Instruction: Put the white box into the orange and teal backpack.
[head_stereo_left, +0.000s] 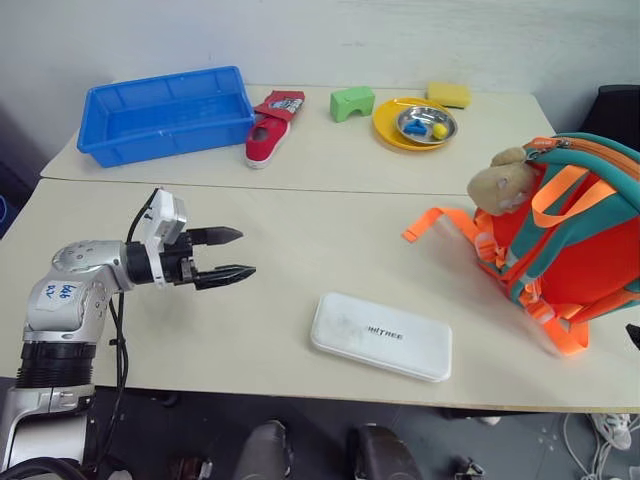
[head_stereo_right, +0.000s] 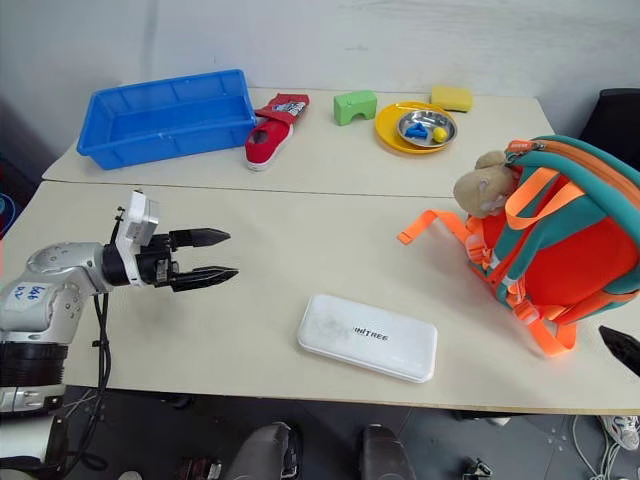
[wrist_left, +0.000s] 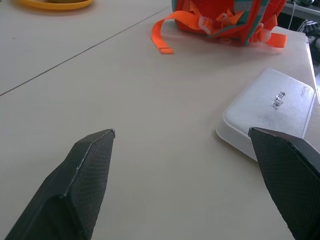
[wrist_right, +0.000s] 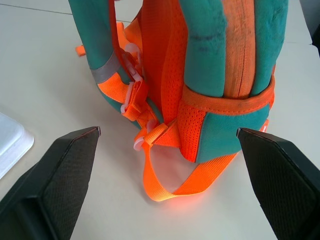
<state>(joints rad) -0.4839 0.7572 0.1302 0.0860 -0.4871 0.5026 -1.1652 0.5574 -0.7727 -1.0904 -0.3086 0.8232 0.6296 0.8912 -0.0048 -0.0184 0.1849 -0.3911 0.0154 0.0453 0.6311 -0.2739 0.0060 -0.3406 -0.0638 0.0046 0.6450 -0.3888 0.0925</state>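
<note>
Two things matter for you here, and the larger is the orange and teal backpack (head_stereo_left: 575, 240), standing on the right side of the tabletop (head_stereo_left: 300, 250) with its orange panels, teal trim and orange webbing straps trailing out toward the middle; a tan plush hamster charm (head_stereo_left: 503, 183) hangs at its upper left. You cannot see the whole bag from the head views, since its right side is cut off by the picture edge, and whether its zip stands open is hard to make out. Next in size, the white box (head_stereo_left: 381, 336) lies flat near the front edge of the tabletop, between the left tool (head_stereo_left: 229, 256) and the backpack, touching neither. It is thin, with rounded corners and small dark lettering on its lid, too fine to read with certainty. Your left tool hovers over the tabletop, well left of the box, fingers spread and holding nothing. Your right tool (wrist_right: 167, 134) faces the strap side of the backpack, fingers likewise spread wide and empty, with a corner of the box at the edge of its wrist view.
</note>
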